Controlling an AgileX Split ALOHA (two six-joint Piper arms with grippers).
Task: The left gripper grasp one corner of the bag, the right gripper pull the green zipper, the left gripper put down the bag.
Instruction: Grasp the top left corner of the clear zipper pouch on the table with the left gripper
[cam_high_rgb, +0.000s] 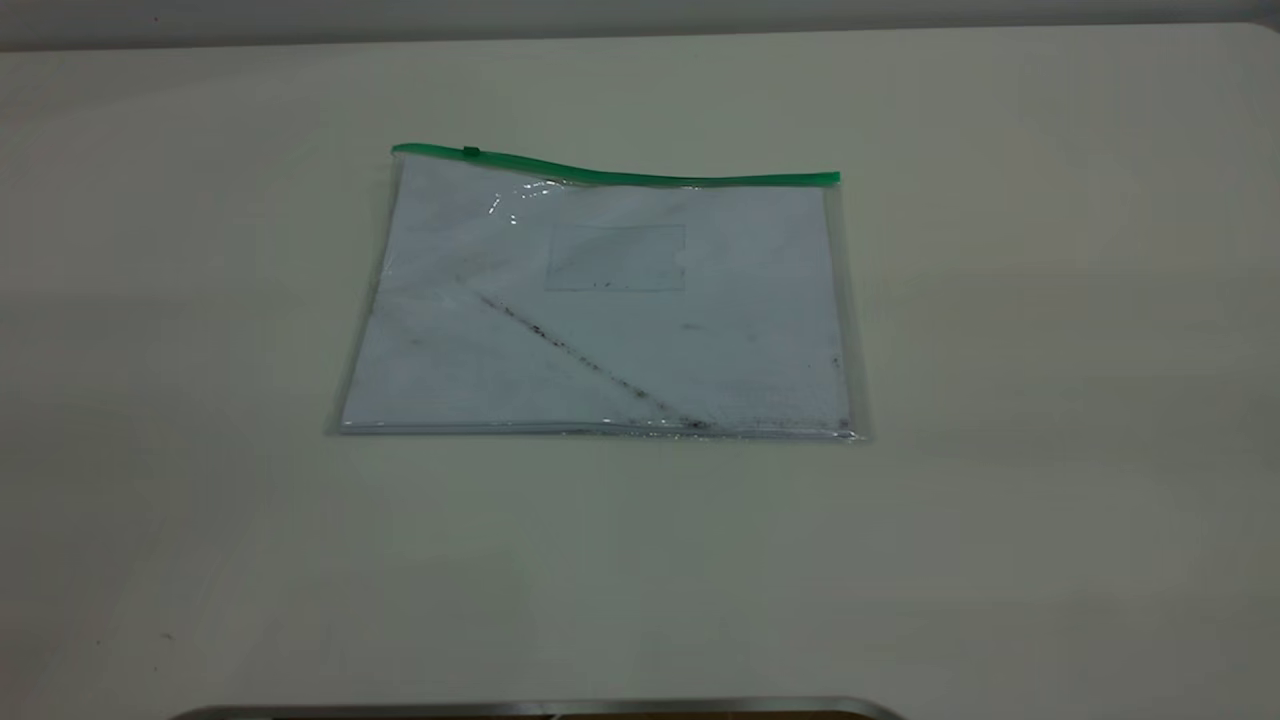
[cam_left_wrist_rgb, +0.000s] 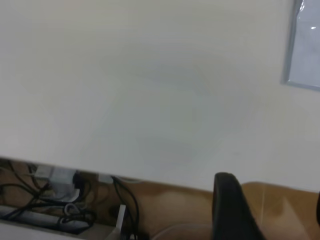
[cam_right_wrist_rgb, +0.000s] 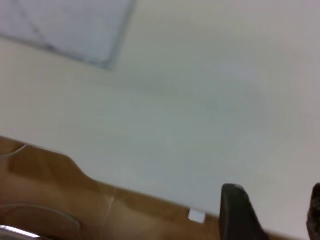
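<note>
The bag (cam_high_rgb: 600, 310) lies flat in the middle of the table, with white paper inside, a dark diagonal streak and a small pocket. The green zipper (cam_high_rgb: 640, 178) runs along its far edge, and the slider tab (cam_high_rgb: 471, 152) sits near the left end. The clear corners at the strip's ends (cam_high_rgb: 398, 158) lie on the table. Neither gripper shows in the exterior view. My left gripper (cam_left_wrist_rgb: 272, 212) is open over the table's edge, far from the bag (cam_left_wrist_rgb: 305, 45). My right gripper (cam_right_wrist_rgb: 276, 212) is open and empty near the table's edge, away from the bag (cam_right_wrist_rgb: 65, 25).
The white table (cam_high_rgb: 1000, 400) surrounds the bag on all sides. A metal rim (cam_high_rgb: 540, 708) shows at the near edge. Cables and a power strip (cam_left_wrist_rgb: 55, 200) lie on the floor beyond the table edge. A small white piece (cam_right_wrist_rgb: 197, 216) sits at the table edge.
</note>
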